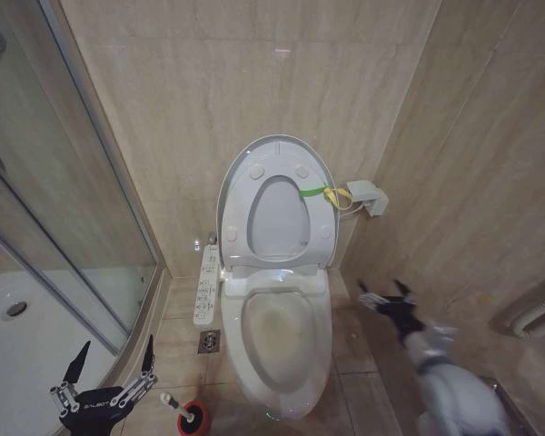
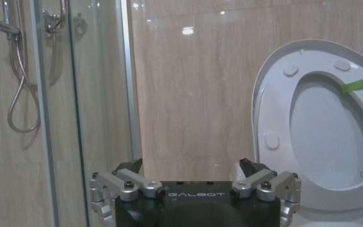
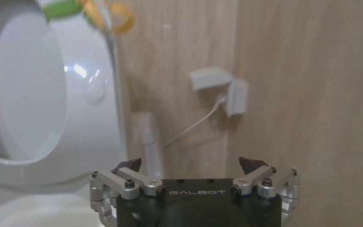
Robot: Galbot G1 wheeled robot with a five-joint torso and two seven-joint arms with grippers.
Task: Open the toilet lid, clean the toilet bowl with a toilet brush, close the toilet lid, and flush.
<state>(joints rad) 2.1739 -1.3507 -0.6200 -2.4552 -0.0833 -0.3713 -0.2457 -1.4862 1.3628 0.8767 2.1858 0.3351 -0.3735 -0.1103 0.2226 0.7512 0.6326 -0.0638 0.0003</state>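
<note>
The toilet lid point(image 1: 277, 218) stands raised against the wall, with the seat ring point(image 1: 236, 204) up against it and a green-and-yellow band point(image 1: 331, 193) tied at its edge. Below lies the uncovered toilet bowl point(image 1: 282, 336), faintly stained brown inside. The toilet brush point(image 1: 170, 401) stands in its red holder point(image 1: 195, 422) on the floor left of the bowl, head hidden. Just left of the brush, my left gripper point(image 1: 113, 359) hangs open and empty. My right gripper point(image 1: 386, 295) is open beside the bowl's right rim. The left wrist view shows the open left gripper point(image 2: 194, 168) and the lid point(image 2: 332, 137). The right wrist view shows the open right gripper point(image 3: 194, 165) and the lid point(image 3: 17, 94).
A glass shower door point(image 1: 73, 200) and white shower tray point(image 1: 18, 336) close off the left. A control panel point(image 1: 206, 286) hangs on the bowl's left side, with a floor drain point(image 1: 209, 341) below it. A wall box point(image 1: 368, 195) with a cable sits right of the lid. Tiled walls stand close behind and right.
</note>
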